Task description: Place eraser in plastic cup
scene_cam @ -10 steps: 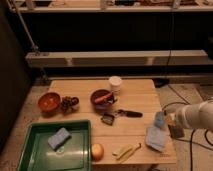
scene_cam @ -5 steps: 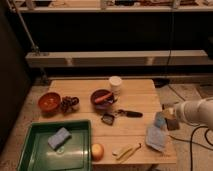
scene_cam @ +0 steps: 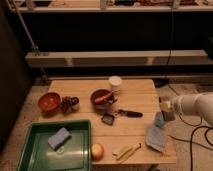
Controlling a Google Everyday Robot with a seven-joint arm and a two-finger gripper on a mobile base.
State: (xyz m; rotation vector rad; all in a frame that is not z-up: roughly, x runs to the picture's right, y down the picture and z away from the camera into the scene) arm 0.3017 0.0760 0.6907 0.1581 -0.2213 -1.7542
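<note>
My gripper (scene_cam: 167, 109) reaches in from the right, at the table's right edge. It is shut on the eraser (scene_cam: 169, 115), a brownish-grey block. The eraser hangs just right of and slightly above the light-blue plastic cup (scene_cam: 159, 120), which stands near the right edge of the table. The white arm (scene_cam: 195, 107) extends off to the right. The cup's opening is partly hidden by the gripper and the eraser.
On the wooden table (scene_cam: 135, 95) are a white cup (scene_cam: 115, 82), a dark bowl (scene_cam: 102, 98), a red bowl (scene_cam: 49, 102), grapes (scene_cam: 69, 104), a black-handled tool (scene_cam: 128, 113), a pale-blue cloth (scene_cam: 154, 138), an orange fruit (scene_cam: 98, 150) and a green tray (scene_cam: 37, 150) with a blue sponge (scene_cam: 59, 138).
The gripper with the eraser has shifted slightly left and down, closer to the light-blue cup. Nothing else on the table has moved.
</note>
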